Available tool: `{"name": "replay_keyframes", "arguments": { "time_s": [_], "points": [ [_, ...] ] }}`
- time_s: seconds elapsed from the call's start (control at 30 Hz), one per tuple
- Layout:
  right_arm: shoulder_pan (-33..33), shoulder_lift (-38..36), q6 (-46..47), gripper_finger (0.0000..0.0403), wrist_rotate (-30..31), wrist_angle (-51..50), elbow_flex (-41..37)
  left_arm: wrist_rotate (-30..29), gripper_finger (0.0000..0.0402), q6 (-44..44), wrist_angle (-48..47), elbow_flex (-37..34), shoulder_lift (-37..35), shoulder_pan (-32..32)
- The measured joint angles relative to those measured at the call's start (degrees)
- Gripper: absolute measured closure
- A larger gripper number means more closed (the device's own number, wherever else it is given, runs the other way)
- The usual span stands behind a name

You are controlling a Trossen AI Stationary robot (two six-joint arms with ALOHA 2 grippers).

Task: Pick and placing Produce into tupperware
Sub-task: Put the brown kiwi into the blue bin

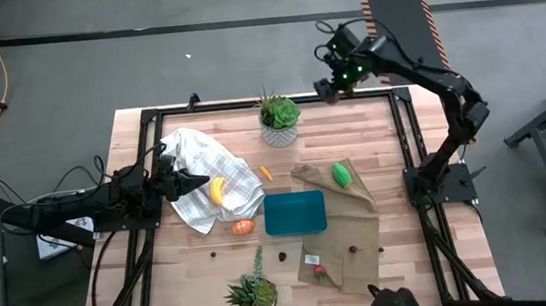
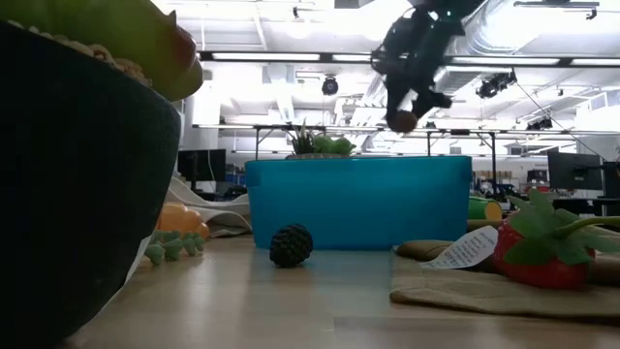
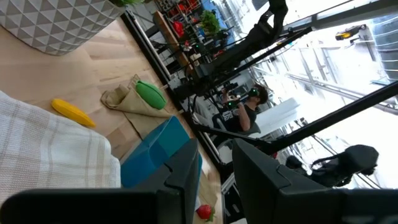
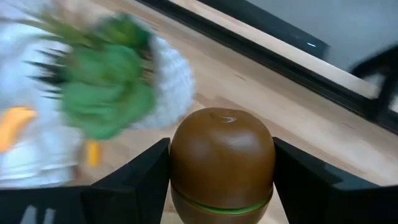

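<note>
While the right claw (image 4: 222,186) grips the brown round piece (image 4: 222,163), its lower half is cut off.

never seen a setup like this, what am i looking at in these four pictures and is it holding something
It is a robot with two dark arms at a wooden table, each ending in a two-finger gripper. One picture looks straight down from above, one looks level across the tabletop, and two come from cameras on the wrists.

On the table lie a blue container, a white cloth, a tan cloth, two potted plants, and toy produce: a banana, a green piece, orange pieces and a strawberry.

The right gripper, raised over the table's far edge, holds a brown round piece. The left gripper sits by the white cloth near the banana, holding nothing that I can see.
</note>
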Motion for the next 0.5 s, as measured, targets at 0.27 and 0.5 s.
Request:
{"name": "replay_keyframes", "arguments": {
  "time_s": [0.27,0.5],
  "points": [
    [6.09,0.0,-4.59,0.0178,-6.75,0.41,5.39,0.0,0.0314,0.0,-0.01,0.0,0.01,0.0],
    [14.39,0.0,-5.97,0.0178,-7.7,1.04,7.28,0.0,0.0314,0.0,-0.01,0.0,0.0,-0.02]
  ]
}}
